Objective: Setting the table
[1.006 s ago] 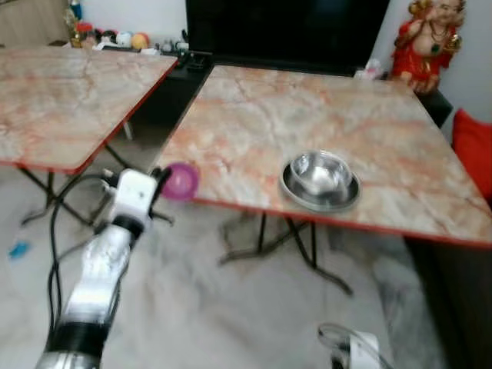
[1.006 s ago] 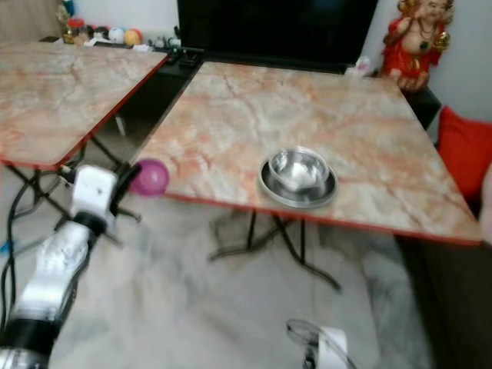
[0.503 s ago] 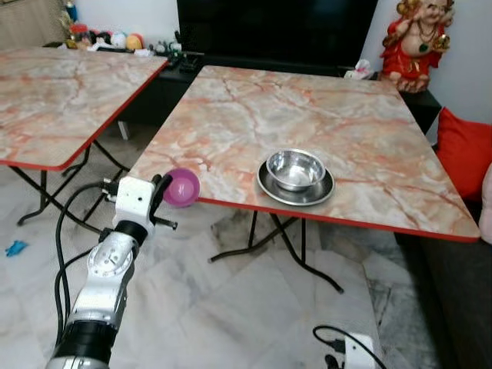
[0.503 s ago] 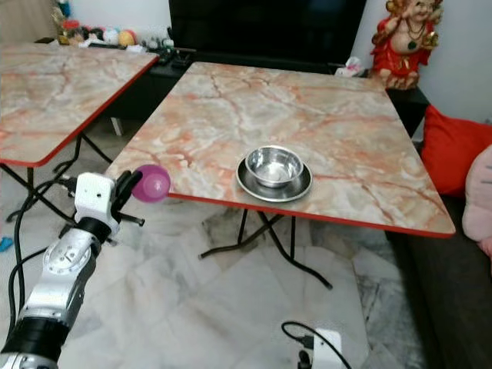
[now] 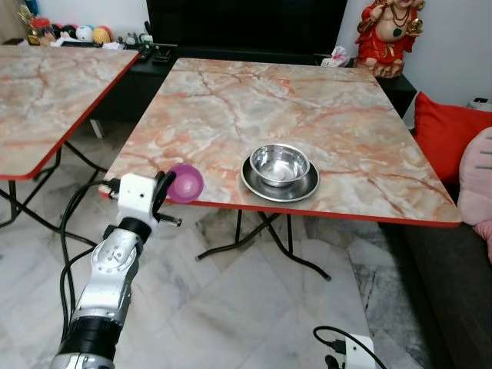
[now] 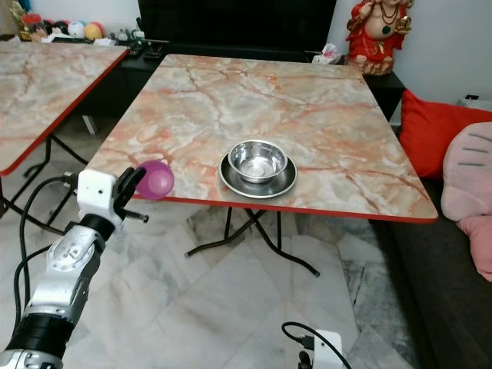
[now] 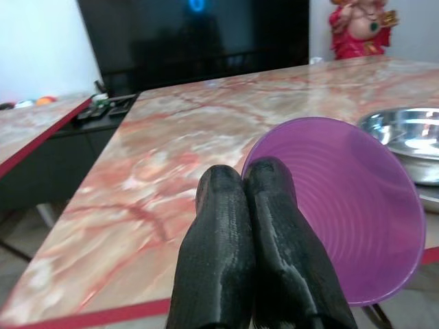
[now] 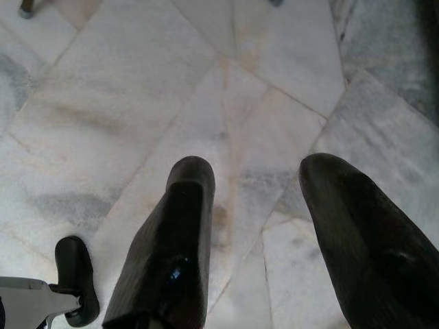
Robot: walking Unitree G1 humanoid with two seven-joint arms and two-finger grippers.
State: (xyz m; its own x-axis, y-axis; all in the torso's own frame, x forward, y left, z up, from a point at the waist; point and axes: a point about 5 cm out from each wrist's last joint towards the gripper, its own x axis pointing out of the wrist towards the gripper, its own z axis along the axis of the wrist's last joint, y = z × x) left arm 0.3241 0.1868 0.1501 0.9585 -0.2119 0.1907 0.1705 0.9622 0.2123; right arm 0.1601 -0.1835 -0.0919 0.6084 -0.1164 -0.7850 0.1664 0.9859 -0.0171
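Cup (image 5: 185,182), purple and plastic, is what we carry on our left side: the left gripper (image 7: 248,179) has its two black fingers pressed together on the rim, one inside and one outside as far as we can judge, so the cup hangs tipped with its mouth turned back toward the wrist camera. We hold it higher than the near left edge of the marble table (image 5: 231,100), just at the red border and not yet over the top, which suits a cup that is meant to be set down there as part of laying a place. Whether its base touches the table edge we cannot tell; from the head views it looks to hang free beside it. Moving rightward, a steel bowl (image 5: 279,163) sits inside a steel plate (image 5: 257,187) near the front edge, already in position, and the cup would probably belong beside them. A second marble table (image 5: 46,84) stands off to our far left, cut off by the frame. At the back, a dark television (image 5: 246,23) and a red figurine (image 5: 388,31) are partly cropped, and small items on the low cabinet are too small to name. Far right, a red cushion (image 5: 442,127) and a pink one (image 5: 478,173) are only partly in frame. Our right gripper (image 8: 257,233) hangs idle over the floor tiles (image 8: 123,103), fingers spread apart and holding nothing.
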